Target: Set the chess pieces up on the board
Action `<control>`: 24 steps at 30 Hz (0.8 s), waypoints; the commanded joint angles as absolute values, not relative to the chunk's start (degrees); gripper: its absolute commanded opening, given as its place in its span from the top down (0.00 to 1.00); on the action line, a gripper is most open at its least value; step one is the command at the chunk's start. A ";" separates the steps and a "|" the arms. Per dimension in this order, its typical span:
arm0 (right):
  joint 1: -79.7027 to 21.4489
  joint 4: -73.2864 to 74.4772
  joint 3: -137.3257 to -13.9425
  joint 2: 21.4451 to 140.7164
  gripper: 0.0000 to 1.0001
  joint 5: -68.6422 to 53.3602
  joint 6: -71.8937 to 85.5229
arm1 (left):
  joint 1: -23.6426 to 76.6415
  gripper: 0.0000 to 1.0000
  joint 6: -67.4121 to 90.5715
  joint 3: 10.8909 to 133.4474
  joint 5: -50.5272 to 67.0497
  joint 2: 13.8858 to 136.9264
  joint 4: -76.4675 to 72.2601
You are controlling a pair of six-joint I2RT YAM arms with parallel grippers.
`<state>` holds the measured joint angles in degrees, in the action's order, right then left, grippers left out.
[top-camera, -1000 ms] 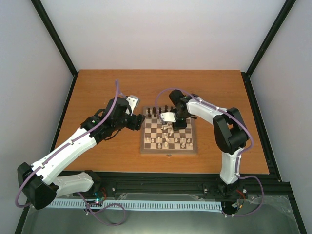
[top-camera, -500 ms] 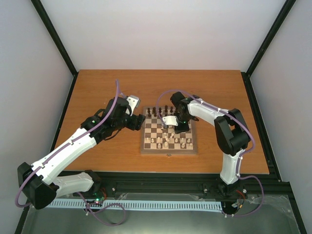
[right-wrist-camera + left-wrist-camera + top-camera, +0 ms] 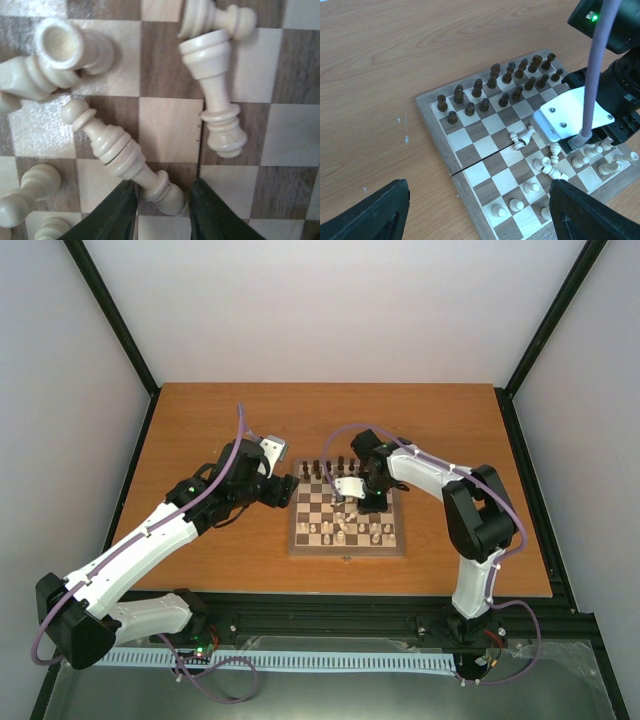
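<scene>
Right hand (image 3: 163, 199) astride fallen cream piece (image 3: 118, 150)

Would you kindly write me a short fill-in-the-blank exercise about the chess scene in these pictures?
The dark brown turned wooden chess pieces stand ___ on the square checkered wooden board. The fallen pieces lying mid-board are ___ in colour. The right gripper straddles one fallen piece, while the left gripper holds ___.
Missing words: upright; cream; nothing.
</scene>
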<state>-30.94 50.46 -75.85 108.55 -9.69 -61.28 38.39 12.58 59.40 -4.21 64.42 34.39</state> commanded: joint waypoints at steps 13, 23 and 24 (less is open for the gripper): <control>-33.04 48.96 -70.92 109.77 0.67 -7.98 -62.91 | 38.19 0.22 11.51 60.47 -3.49 64.45 34.95; -32.75 49.52 -69.50 108.17 0.79 -5.27 -63.34 | 38.23 0.22 11.52 60.47 -3.10 64.60 34.91; -32.51 49.61 -69.23 107.76 0.80 -5.13 -63.34 | 38.23 0.22 11.52 60.47 -3.10 64.60 34.96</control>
<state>-32.56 48.25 -72.69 106.39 -9.10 -62.35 38.39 12.58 59.40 -3.75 64.42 34.39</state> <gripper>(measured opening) 0.213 0.784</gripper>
